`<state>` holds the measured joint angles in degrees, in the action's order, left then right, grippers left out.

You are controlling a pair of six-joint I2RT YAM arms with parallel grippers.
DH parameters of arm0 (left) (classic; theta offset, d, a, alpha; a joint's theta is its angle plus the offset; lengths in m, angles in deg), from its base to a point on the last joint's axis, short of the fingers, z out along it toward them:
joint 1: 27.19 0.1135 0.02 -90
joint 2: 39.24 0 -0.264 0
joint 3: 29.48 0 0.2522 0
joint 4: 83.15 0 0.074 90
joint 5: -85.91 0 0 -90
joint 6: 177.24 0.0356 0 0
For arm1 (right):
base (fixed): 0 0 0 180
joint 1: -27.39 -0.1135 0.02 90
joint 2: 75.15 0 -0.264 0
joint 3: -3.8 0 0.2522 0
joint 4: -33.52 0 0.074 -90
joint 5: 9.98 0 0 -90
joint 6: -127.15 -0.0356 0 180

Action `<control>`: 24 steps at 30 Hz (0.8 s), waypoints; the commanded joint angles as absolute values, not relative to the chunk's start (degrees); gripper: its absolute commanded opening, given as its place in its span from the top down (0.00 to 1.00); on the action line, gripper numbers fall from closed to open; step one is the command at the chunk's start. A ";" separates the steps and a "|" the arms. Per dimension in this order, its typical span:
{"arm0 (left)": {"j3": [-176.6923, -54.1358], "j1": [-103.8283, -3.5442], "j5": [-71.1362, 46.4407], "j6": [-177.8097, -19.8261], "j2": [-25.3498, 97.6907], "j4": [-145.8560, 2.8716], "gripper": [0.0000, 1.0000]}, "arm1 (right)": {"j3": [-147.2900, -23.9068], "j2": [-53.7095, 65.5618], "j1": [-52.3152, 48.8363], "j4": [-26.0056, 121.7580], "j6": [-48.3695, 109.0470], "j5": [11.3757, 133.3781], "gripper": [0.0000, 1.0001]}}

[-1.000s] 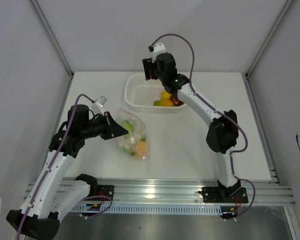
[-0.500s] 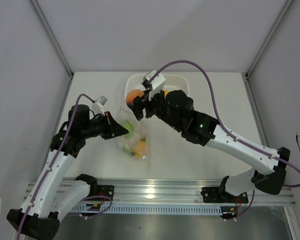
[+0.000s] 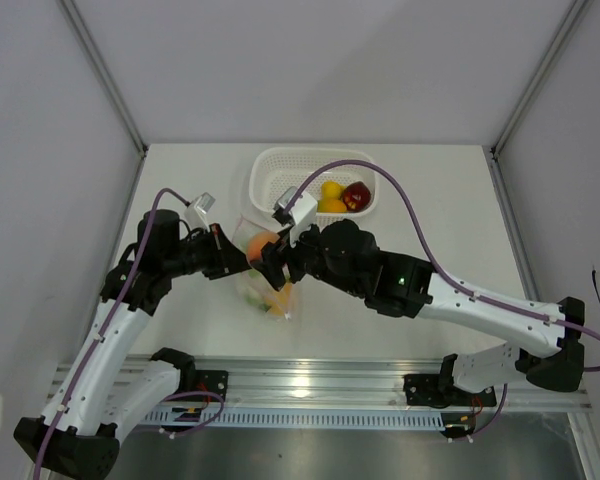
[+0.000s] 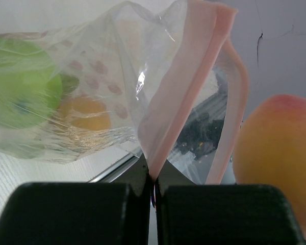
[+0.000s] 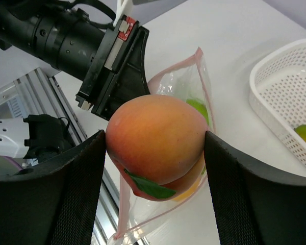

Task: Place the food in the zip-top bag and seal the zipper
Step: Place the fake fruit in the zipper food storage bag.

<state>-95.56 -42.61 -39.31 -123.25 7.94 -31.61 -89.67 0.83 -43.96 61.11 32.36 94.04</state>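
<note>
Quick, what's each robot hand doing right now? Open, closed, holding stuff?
Left gripper: closed, pinching the zip-top bag by its zipper edge.
Right gripper: gripping the peach between its fingers.

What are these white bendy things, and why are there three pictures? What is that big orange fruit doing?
They are two robot arms. One picture looks down from above; the other two come from a small camera on each wrist. The left end effector is pinched shut on the pink edge of a clear bag, holding it open. The right end effector holds a toy peach at the bag's mouth. A green apple is already inside. On the white table sits a basket with a red apple and a yellow fruit.
</note>
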 commanded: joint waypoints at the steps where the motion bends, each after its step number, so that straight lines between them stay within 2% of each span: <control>1: -97.12 -42.74 -40.47 -123.27 6.91 -32.21 1.00 | -89.16 0.25 -43.98 60.29 31.18 94.96 0.96; 17: -98.71 -42.74 -40.65 -123.19 5.68 -30.45 0.99 | -88.54 5.35 -40.47 61.26 28.80 93.12 0.74; 20: -98.62 -42.74 -40.65 -123.19 5.68 -30.54 0.99 | -87.66 4.92 -39.24 60.47 28.28 92.06 0.59; 21: -98.70 -42.74 -40.65 -123.19 5.85 -30.45 0.99 | -87.66 4.83 -38.89 60.12 28.10 91.80 0.49; 23: -98.70 -42.74 -40.65 -123.19 5.85 -30.54 0.99 | -87.75 4.65 -38.36 59.94 28.28 90.75 0.34; 24: -98.79 -42.74 -40.56 -123.19 5.94 -30.54 0.99 | -87.66 4.39 -38.35 59.68 28.62 90.13 0.17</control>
<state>-96.50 -42.61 -39.29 -123.23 6.57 -30.25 -87.63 5.55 -38.76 61.98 28.95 91.92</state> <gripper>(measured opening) 0.004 0.768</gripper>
